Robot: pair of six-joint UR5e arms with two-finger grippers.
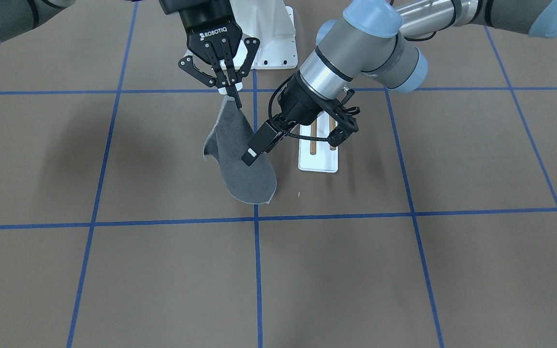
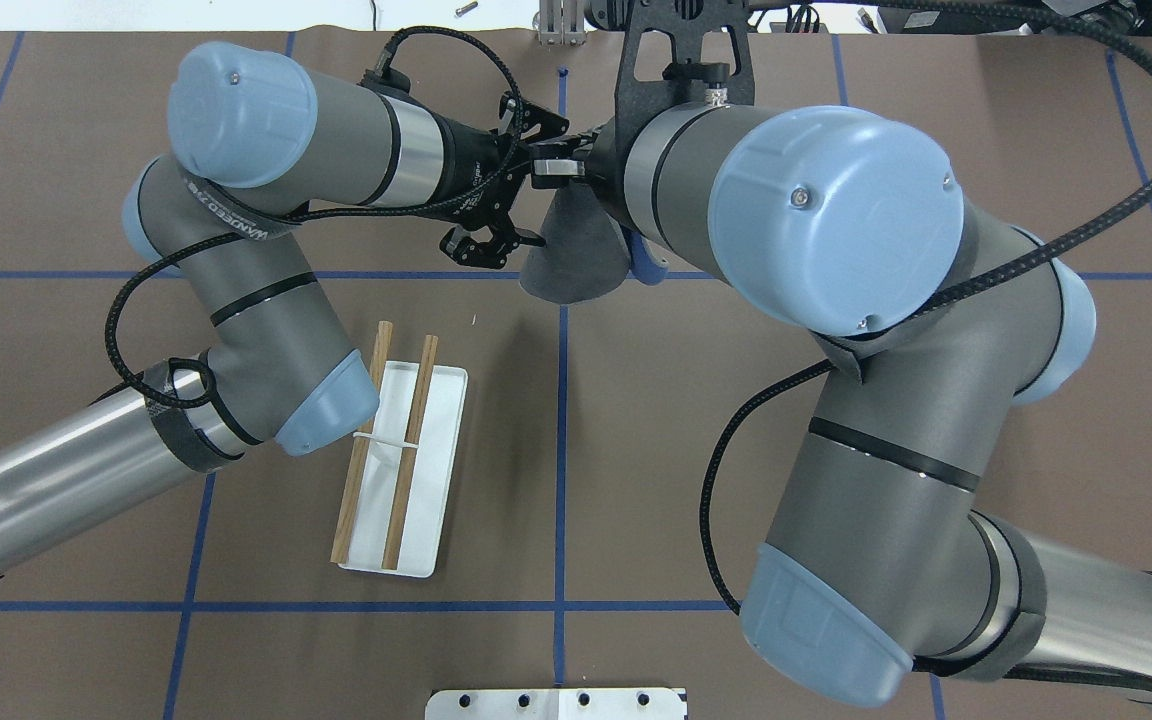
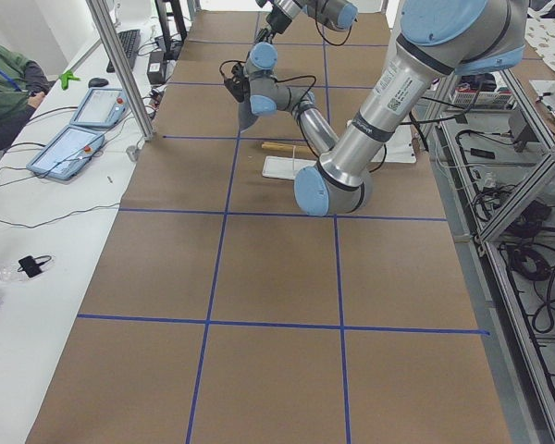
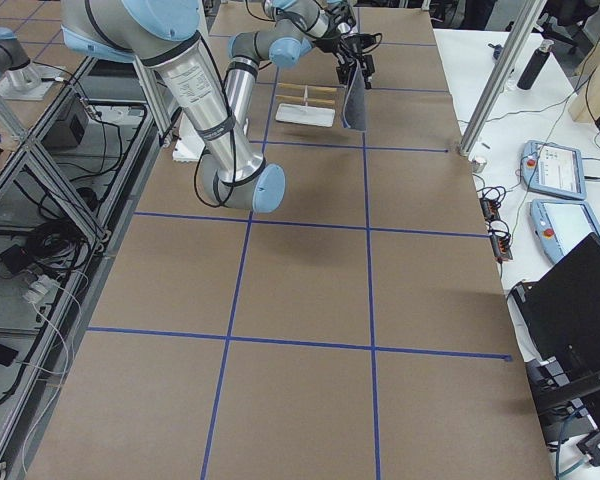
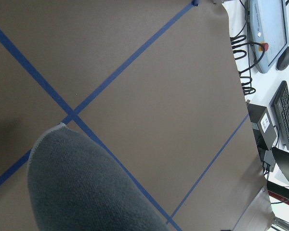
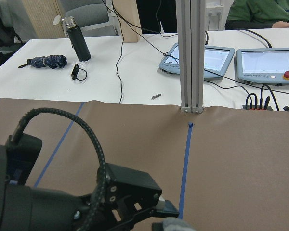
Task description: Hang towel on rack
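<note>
My right gripper (image 1: 233, 98) is shut on the top corner of the dark grey towel (image 1: 242, 162), which hangs down from it over the table's middle. The towel also shows in the overhead view (image 2: 576, 255) and the left wrist view (image 5: 82, 187). My left gripper (image 2: 541, 185) is open and empty, right beside the hanging towel at the height of its middle. The rack (image 2: 401, 460), two brown dowels over a white base plate (image 2: 441, 480), stands bare on the table, nearer the robot than both grippers. It also shows in the front view (image 1: 318, 157).
A white bolted pedestal (image 1: 271, 34) stands at the robot's side of the table. Blue tape lines cross the brown table. A metal post (image 6: 190, 53) and the operators' desk with tablets lie past the far edge.
</note>
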